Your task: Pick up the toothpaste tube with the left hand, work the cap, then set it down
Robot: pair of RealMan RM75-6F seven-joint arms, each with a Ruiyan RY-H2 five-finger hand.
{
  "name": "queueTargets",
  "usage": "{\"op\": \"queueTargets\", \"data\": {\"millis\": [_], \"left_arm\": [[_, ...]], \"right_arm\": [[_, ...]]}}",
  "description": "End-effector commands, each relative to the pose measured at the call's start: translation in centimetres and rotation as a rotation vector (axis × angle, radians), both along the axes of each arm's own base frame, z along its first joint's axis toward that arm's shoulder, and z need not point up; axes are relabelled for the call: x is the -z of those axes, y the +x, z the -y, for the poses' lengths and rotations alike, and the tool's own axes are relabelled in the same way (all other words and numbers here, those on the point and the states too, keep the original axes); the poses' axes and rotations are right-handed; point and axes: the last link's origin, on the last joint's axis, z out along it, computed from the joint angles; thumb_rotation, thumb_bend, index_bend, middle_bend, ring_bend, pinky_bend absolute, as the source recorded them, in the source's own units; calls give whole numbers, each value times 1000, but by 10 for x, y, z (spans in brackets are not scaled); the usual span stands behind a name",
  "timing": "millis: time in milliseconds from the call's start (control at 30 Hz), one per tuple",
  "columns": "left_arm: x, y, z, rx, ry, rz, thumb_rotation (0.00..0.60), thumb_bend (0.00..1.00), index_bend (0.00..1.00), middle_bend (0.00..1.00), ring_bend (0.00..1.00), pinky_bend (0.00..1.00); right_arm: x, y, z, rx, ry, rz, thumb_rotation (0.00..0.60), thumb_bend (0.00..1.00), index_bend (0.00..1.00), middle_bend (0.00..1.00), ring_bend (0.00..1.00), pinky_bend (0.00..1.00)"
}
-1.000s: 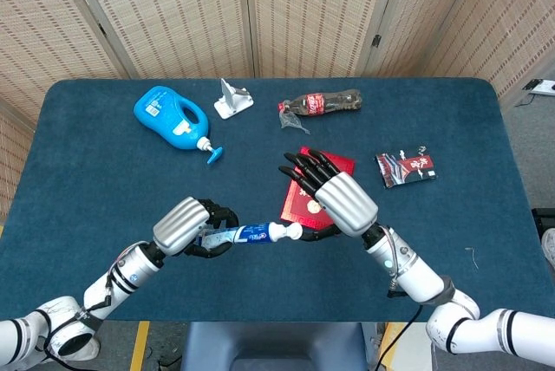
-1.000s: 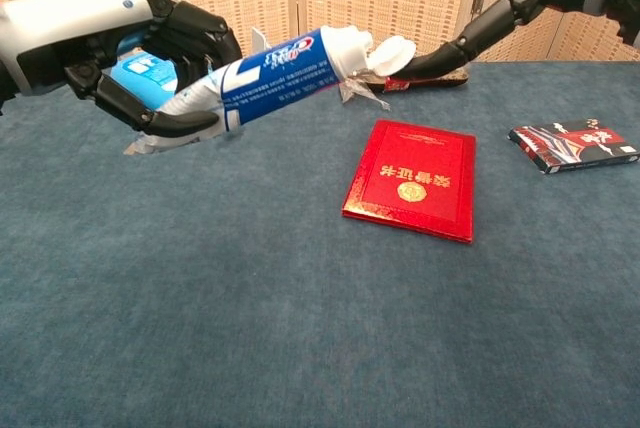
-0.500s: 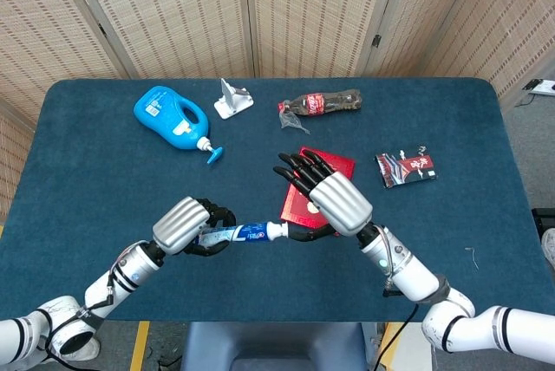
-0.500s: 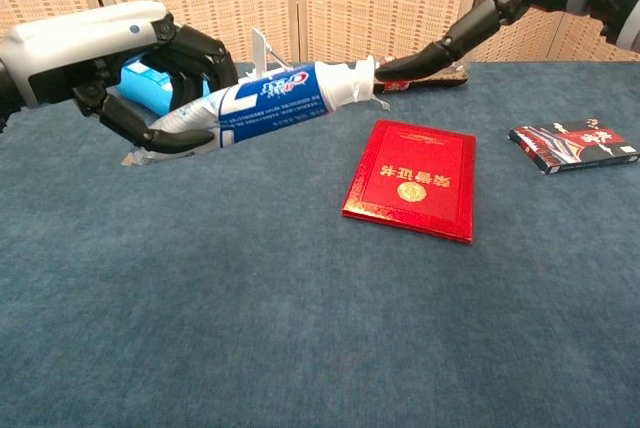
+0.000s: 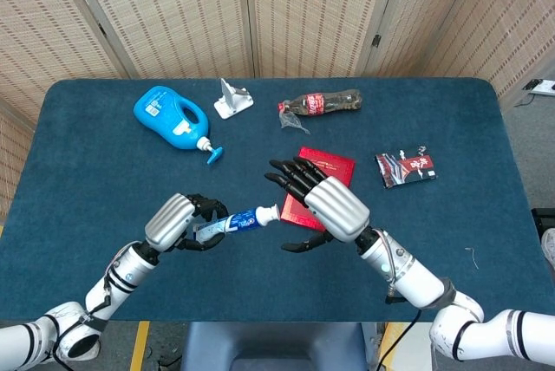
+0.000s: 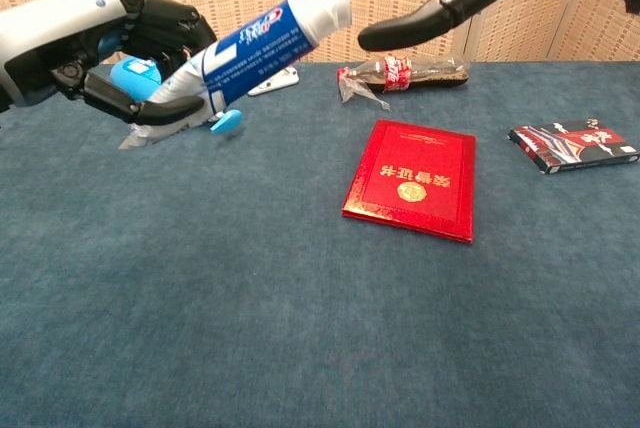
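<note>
My left hand (image 5: pixel 176 221) grips the blue-and-white toothpaste tube (image 5: pixel 236 219) by its back end and holds it above the table. In the chest view the left hand (image 6: pixel 95 43) tilts the tube (image 6: pixel 255 40) upward to the right, and the white cap (image 6: pixel 336 1) at its tip looks closed. My right hand (image 5: pixel 324 206) hovers just right of the cap with its fingers spread and nothing in them. One of its fingers (image 6: pixel 437 14) points at the cap from a short gap away, without touching it.
A red booklet (image 6: pixel 412 180) lies under my right hand, partly hidden in the head view (image 5: pixel 340 165). A card pack (image 5: pixel 405 167) lies to the right. Along the back are a blue detergent bottle (image 5: pixel 172 117), a white clip-like object (image 5: pixel 232 98) and a cola bottle (image 5: pixel 323 104).
The tube's tip has risen and tilted up. The cap lid that stood flipped open a second ago now looks closed. My right hand has drawn back from the cap.
</note>
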Motion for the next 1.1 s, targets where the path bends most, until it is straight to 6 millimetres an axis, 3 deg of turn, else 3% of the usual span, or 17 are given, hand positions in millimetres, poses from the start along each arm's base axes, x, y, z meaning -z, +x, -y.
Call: {"op": "queueTargets", "data": {"millis": [33,300,667,1100], "left_arm": [[5,1,1,10,20,82,600,628,727,774,724,573],[18,10,3,34,16,146,600,632,727,774,722,570],[33,20,3,27,7,169,600,632,731,774,723,570],[38,19,1,12,-3,177,600,633,732,774,723,569]], "right_arm": [[-6,12,-3,-3,63,4,314,0,0,0,0,0],[-4,32,1,-13,99,-8,231,0,0,0,0,0],[7,50,7,-21,103,-20,228,0,0,0,0,0],[12,45,7,-15,86,-10,226,0,0,0,0,0]]}}
